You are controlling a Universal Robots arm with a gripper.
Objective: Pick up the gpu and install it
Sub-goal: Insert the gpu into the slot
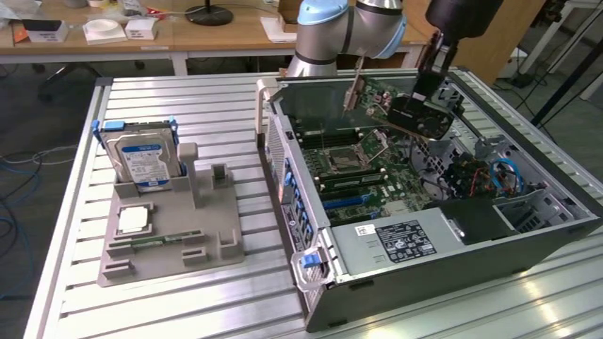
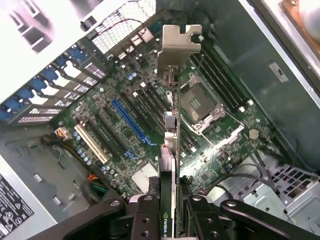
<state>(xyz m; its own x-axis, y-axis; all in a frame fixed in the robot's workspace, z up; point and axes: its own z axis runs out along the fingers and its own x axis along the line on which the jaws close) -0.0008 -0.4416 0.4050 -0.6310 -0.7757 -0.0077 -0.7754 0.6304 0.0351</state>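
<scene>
The pincer [image 1: 426, 90] is partly open and opening around the gpu [image 1: 421, 117], its two fingers [image 2: 147, 215] at either face of the card. The gpu hangs tilted in the air above the open computer case [image 1: 527, 247], over the motherboard [image 2: 200, 165] inside it and clear of it. It has a black cooler face, a green board and a silver end bracket [image 2: 178, 42].
</scene>
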